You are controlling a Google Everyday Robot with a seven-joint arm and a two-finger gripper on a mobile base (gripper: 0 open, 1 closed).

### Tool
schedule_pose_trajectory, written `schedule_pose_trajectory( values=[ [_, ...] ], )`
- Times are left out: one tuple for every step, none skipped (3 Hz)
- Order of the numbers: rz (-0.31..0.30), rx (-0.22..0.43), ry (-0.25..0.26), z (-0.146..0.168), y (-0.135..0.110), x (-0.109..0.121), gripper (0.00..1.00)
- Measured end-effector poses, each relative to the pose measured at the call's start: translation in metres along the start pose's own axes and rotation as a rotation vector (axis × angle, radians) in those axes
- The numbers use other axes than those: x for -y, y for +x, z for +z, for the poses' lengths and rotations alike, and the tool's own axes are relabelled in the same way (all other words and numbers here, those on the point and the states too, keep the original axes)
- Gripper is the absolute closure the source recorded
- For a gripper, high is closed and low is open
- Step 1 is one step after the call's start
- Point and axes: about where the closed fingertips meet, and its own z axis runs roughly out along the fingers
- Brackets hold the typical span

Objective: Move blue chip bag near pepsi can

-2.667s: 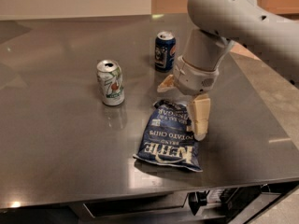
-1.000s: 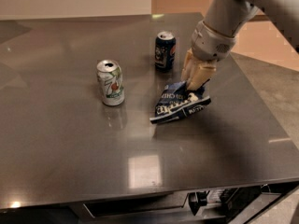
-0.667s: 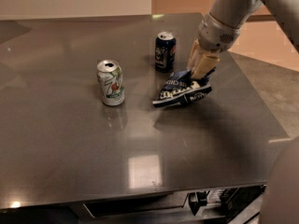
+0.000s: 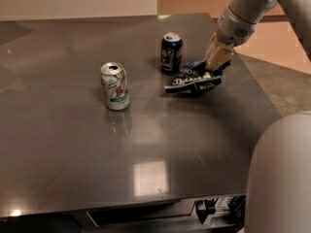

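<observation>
Basically pinching the bag (image 4: 190,82) by its right end with the gripper (image 4: 213,71), far right on the table (image 4: 73,144), holding it just right of the pepsi can (image 4: 171,53), long axis pointing left toward it.

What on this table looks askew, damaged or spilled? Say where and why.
The blue chip bag, just right of the upright pepsi can, looks scrunched and tilted, not flat, because the gripper pinches its far-right end in its jaws. The white-and-green can stands upright; nothing looks spilled.
</observation>
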Motion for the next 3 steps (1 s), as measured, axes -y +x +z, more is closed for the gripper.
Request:
schedule_pose_trajectory(
  values=[
    [0.038,0.017,0.009,0.003,0.010,0.009,0.59],
    [0.039,0.025,0.027,0.006,0.008,0.016,0.36],
    [0.038,0.031,0.041,0.010,0.006,0.021,0.13]
  ],
)
